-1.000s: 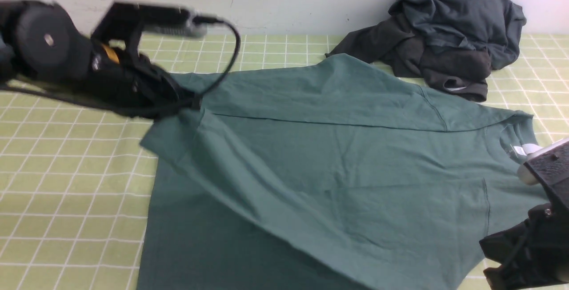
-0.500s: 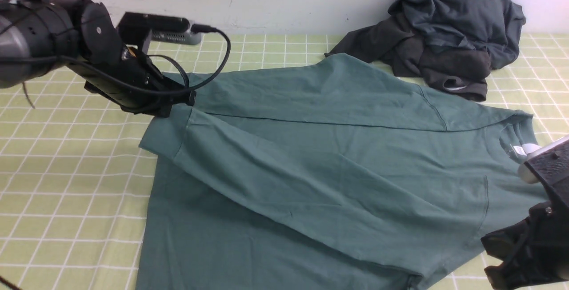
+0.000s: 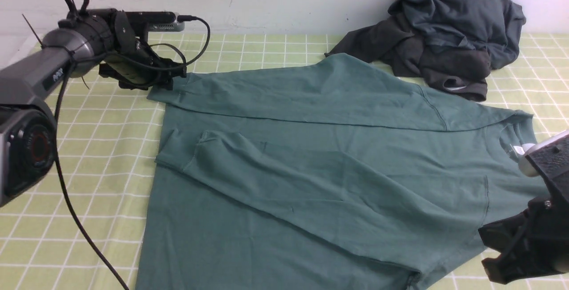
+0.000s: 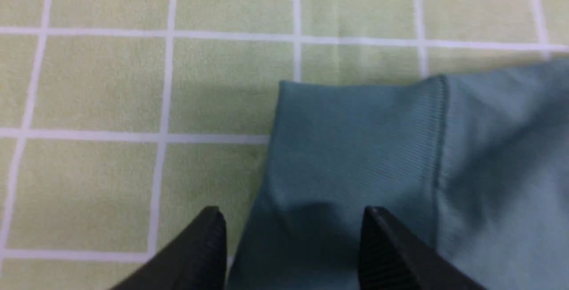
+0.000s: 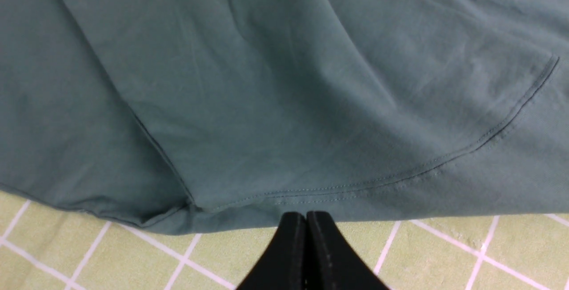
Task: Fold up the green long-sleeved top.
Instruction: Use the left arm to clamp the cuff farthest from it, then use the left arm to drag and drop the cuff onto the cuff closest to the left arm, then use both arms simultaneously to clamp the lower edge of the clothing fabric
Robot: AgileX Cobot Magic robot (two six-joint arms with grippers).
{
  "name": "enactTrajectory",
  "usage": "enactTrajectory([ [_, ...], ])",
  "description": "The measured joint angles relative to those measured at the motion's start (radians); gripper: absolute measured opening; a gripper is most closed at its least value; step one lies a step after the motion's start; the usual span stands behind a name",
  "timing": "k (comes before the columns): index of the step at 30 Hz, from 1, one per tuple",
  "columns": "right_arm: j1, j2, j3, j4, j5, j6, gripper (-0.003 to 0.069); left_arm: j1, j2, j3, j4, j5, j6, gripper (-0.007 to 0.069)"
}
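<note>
The green long-sleeved top (image 3: pixel 338 165) lies spread flat on the checked cloth, neck and white label (image 3: pixel 518 150) to the right. One sleeve lies slanted across the body, its cuff (image 3: pixel 178 152) at the left. The other sleeve runs along the far edge. My left gripper (image 3: pixel 171 78) hovers open over that far sleeve's ribbed cuff (image 4: pixel 355 125); the cloth lies under my left gripper (image 4: pixel 291 212), not pinched. My right gripper (image 5: pixel 306 214) is shut and empty, just off the top's edge (image 5: pixel 311 201) at the near right, and shows low at the right (image 3: pixel 489 250).
A dark charcoal heap of clothes (image 3: pixel 449 32) sits at the back right against the wall, touching the top's far edge. The yellow-green checked cloth (image 3: pixel 66 156) covers the table. My left arm's cable (image 3: pixel 80 227) trails down the left side.
My left gripper has opened and let go of the sleeve it was carrying. That sleeve now lies across the body. The left arm moved back and left. The right arm stayed still.
</note>
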Motion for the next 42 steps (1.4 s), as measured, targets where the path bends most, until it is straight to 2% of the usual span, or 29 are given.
enactTrajectory([
  [2, 0.0, 0.0, 0.0, 0.0, 0.001, 0.0, -0.0009, 0.002, 0.033, -0.071, 0.002, 0.052, -0.022, 0.029],
  [3, 0.0, 0.0, 0.0, 0.0, 0.001, 0.0, -0.0009, 0.002, 0.036, -0.076, 0.002, 0.067, -0.023, 0.028],
  [5, 0.0, 0.0, 0.0, 0.0, 0.005, 0.0, -0.0009, -0.003, 0.045, -0.135, 0.006, 0.176, -0.014, 0.014],
  [6, 0.0, 0.0, 0.0, 0.0, 0.005, 0.0, -0.0009, -0.004, 0.045, -0.139, 0.007, 0.186, -0.009, 0.0116],
  [7, 0.0, 0.0, 0.0, 0.005, 0.005, 0.0, -0.0009, -0.012, 0.038, -0.174, 0.009, 0.278, 0.013, 0.0049],
  [8, 0.0, 0.0, 0.0, 0.005, 0.006, 0.0, -0.0009, -0.013, 0.033, -0.178, 0.009, 0.288, 0.016, 0.0039],
  [9, 0.0, 0.0, 0.0, 0.007, 0.006, 0.0, -0.0009, -0.021, 0.014, -0.202, 0.003, 0.363, 0.025, 0.0023],
  [12, 0.0, 0.0, 0.0, 0.007, 0.013, 0.0, -0.0009, -0.041, -0.092, -0.232, -0.037, 0.495, 0.067, 0.0017],
  [17, 0.0, -0.006, 0.0, 0.007, 0.03, 0.0, -0.0009, -0.06, -0.349, -0.084, -0.069, 0.518, 0.07, 0.0017],
  [19, 0.0, -0.023, 0.0, 0.007, 0.031, 0.0, -0.0009, -0.062, -0.472, 0.104, -0.08, 0.521, 0.054, 0.0017],
  [20, 0.0, -0.025, 0.0, 0.007, 0.031, 0.0, -0.0009, -0.062, -0.481, 0.121, -0.08, 0.521, 0.054, 0.0017],
  [22, 0.0, -0.057, 0.0, 0.007, 0.031, 0.0, -0.0009, -0.063, -0.567, 0.348, -0.088, 0.524, 0.054, 0.0017],
  [26, 0.0, -0.115, 0.0, 0.008, 0.031, 0.0, -0.0009, -0.063, -0.605, 0.718, -0.092, 0.497, 0.057, 0.0017],
  [28, 0.0, -0.123, 0.0, 0.011, 0.031, 0.0, -0.0009, -0.063, -0.605, 0.772, -0.092, 0.471, 0.057, 0.0018],
  [30, 0.0, -0.132, 0.0, 0.028, 0.031, 0.0, -0.0009, -0.064, -0.604, 0.89, -0.102, 0.404, 0.061, 0.0033],
  [32, 0.0, -0.133, 0.0, 0.04, 0.03, 0.0, -0.0009, -0.065, -0.605, 0.921, -0.109, 0.382, 0.069, 0.0052],
  [37, 0.0, -0.134, 0.0, 0.057, 0.031, 0.0, -0.0009, -0.065, -0.641, 0.942, -0.109, 0.406, 0.139, 0.0208],
  [38, 0.0, -0.134, 0.0, 0.061, 0.033, 0.0, -0.0009, -0.068, -0.67, 0.947, -0.111, 0.439, 0.152, 0.0279],
  [40, 0.0, -0.134, 0.0, 0.068, 0.035, 0.0, -0.0009, -0.077, -0.73, 0.969, -0.114, 0.465, 0.156, 0.0352],
  [42, 0.0, -0.136, 0.0, 0.072, 0.037, 0.0, -0.0009, -0.109, -0.792, 1.018, -0.11, 0.47, 0.16, 0.04],
])
